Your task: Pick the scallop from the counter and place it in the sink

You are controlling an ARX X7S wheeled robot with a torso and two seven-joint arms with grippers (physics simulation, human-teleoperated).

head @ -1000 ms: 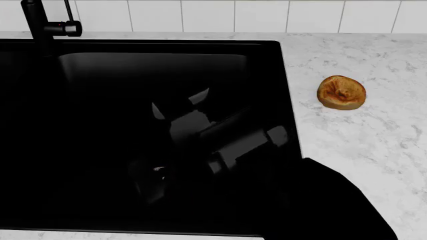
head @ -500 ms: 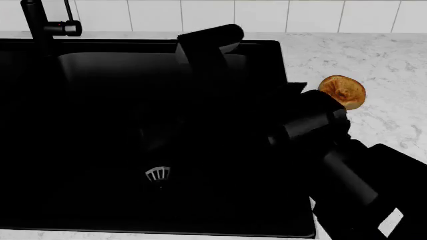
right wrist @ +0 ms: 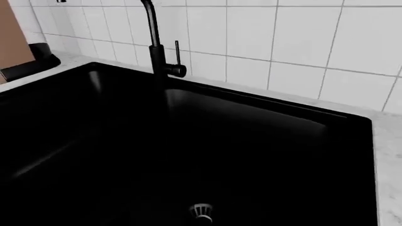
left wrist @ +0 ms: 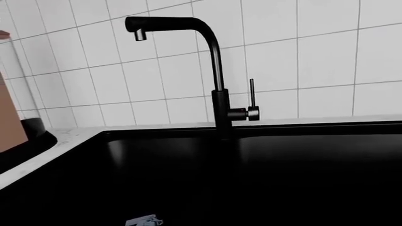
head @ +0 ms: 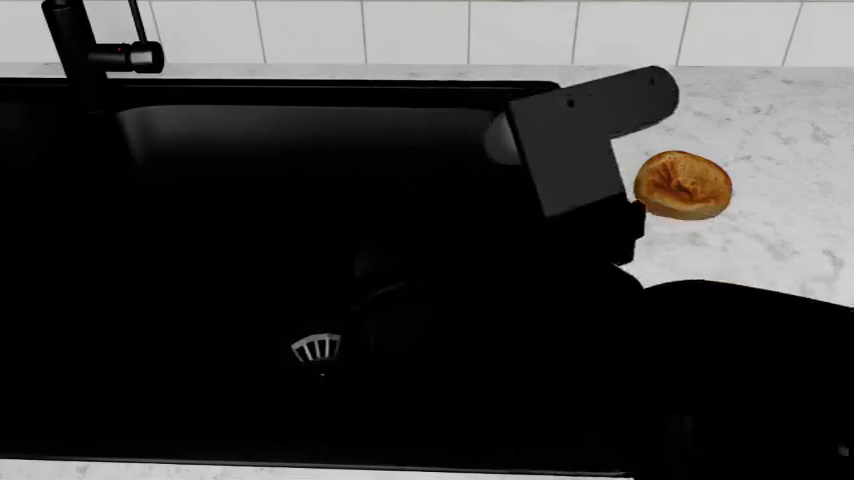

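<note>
The scallop shows in the head view. The glossy black sink (head: pixel 267 150) fills most of the head view, with its silver slotted drain (head: pixel 316 349) near the front. The sink also shows in the left wrist view (left wrist: pixel 283 160) and the right wrist view (right wrist: pixel 251 122). The white marble counter (head: pixel 747 270) lies to its right. My right arm (head: pixel 587 140) reaches from the lower right over the sink's right rim. Its gripper shows in part at the sink's back right corner. My left gripper shows in no view.
The orange-brown lumpy scallop (head: pixel 683 185) lies on the counter just right of my right arm. The black faucet (head: pixel 80 50) stands at the sink's back left. White wall tiles (head: pixel 400 30) run behind. A brown object (left wrist: pixel 9 117) stands on the far counter.
My right arm has swung right and back, from over the sink's middle to its right rim. The scallop, half covered before, is in full view. The drain stays uncovered.
</note>
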